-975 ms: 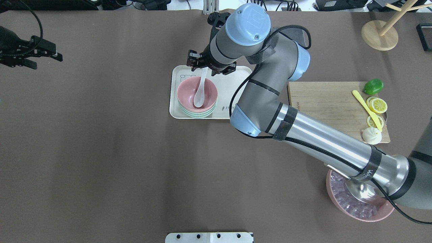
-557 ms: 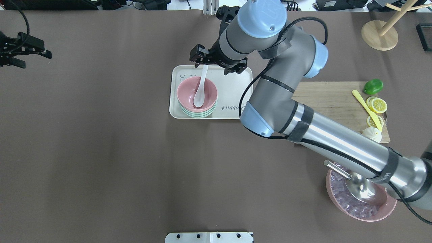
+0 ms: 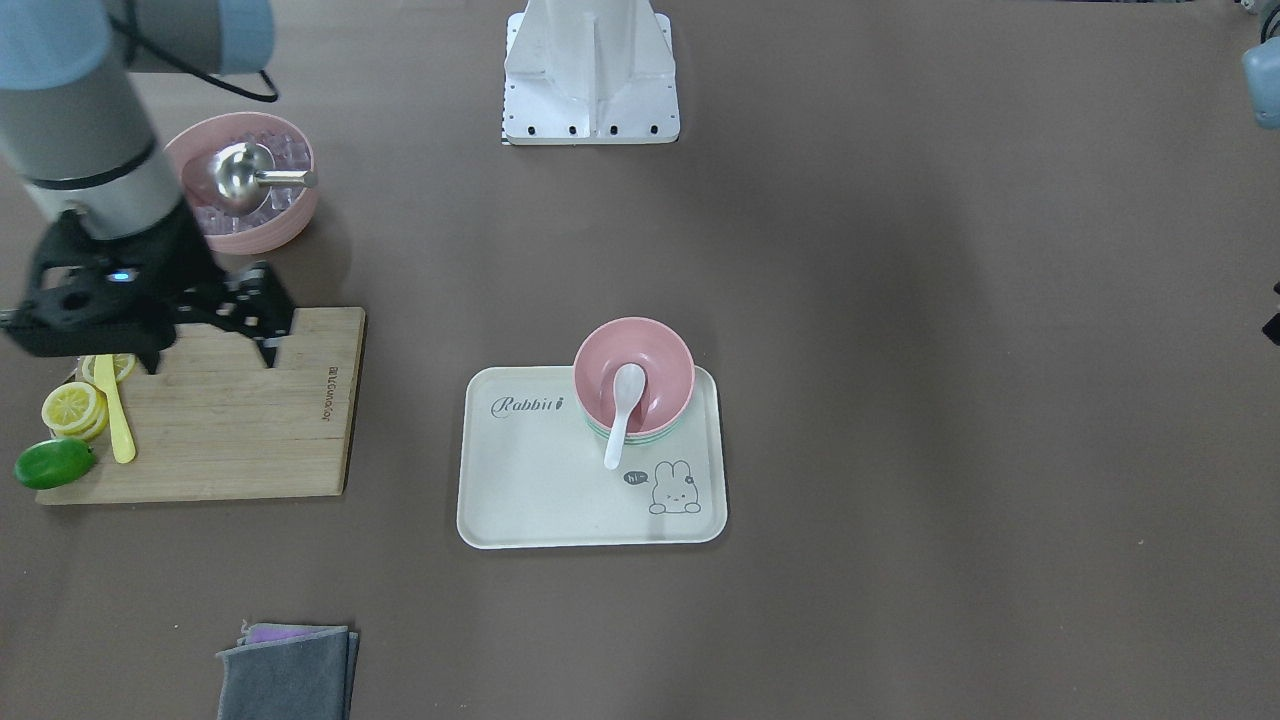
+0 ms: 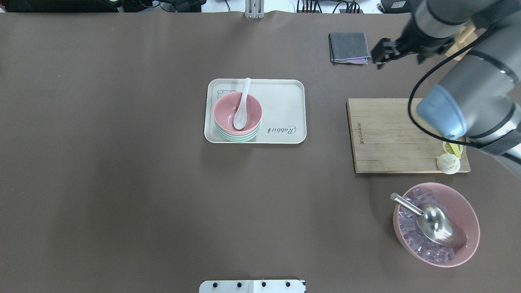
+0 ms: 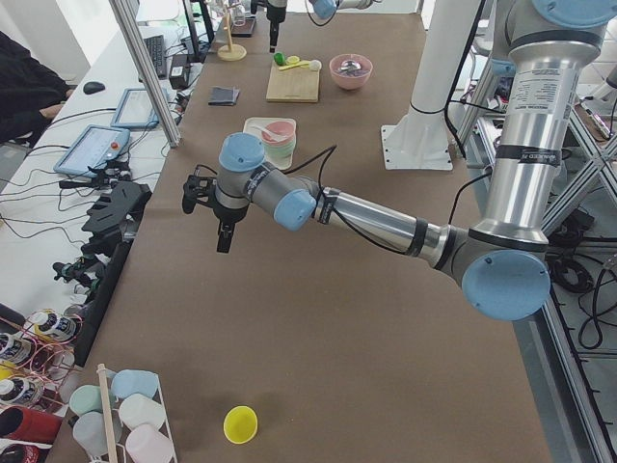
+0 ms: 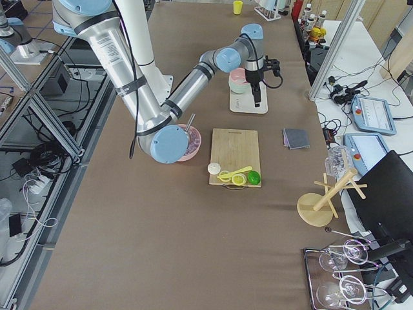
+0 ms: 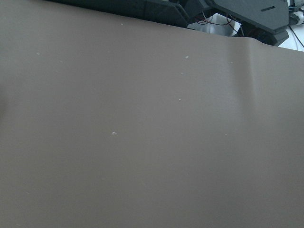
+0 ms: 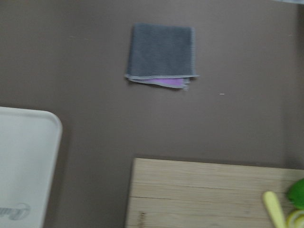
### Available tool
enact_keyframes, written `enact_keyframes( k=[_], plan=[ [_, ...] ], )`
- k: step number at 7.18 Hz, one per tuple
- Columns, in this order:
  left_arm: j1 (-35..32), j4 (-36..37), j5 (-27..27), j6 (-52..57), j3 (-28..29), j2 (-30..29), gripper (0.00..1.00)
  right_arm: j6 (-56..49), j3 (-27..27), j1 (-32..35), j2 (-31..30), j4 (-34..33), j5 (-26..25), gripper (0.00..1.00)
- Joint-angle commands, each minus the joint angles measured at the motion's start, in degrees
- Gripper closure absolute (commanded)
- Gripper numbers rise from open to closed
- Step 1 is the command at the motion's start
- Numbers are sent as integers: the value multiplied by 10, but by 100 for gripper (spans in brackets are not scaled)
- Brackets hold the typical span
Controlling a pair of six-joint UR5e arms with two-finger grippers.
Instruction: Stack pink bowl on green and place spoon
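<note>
The pink bowl (image 4: pixel 228 110) sits nested on the green bowls (image 4: pixel 238 138) on the cream tray (image 4: pixel 281 101). It also shows in the front view (image 3: pixel 660 370), on the tray (image 3: pixel 530 480). The white spoon (image 4: pixel 242 106) lies in the pink bowl with its handle over the far rim; it shows in the front view (image 3: pixel 622 400) too. My right gripper (image 4: pixel 401 55) is open and empty, above the table between the grey cloth and the cutting board, far right of the tray. My left gripper (image 5: pixel 217 207) hangs over bare table far left; whether it is open or shut I cannot tell.
A wooden cutting board (image 4: pixel 390 134) with lemon slices, a yellow knife, a lime and a bun lies right of the tray. A folded grey cloth (image 4: pixel 349 47) lies at the far edge. A pink bowl of ice (image 4: pixel 468 211) with a metal scoop stands front right.
My right gripper has let go of the spoon and swung away right from the bowl to above the board's far end. My left gripper has left the overhead view on the left.
</note>
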Motion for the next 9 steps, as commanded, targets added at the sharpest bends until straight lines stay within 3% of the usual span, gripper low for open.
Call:
enact_keyframes(
  k=[1, 3, 4, 9],
  plan=[
    [-26, 12, -4, 129, 5, 58, 2, -237, -30, 154, -114, -26, 100, 0],
    [-29, 12, -6, 129, 24, 73, 2, -393, -142, 265, -160, -24, 220, 0],
    [-29, 13, -6, 129, 31, 83, 2, -420, -171, 289, -162, -24, 234, 0],
    [-30, 48, -6, 122, 41, 75, 2, -411, -171, 302, -174, -23, 231, 0]
  ],
)
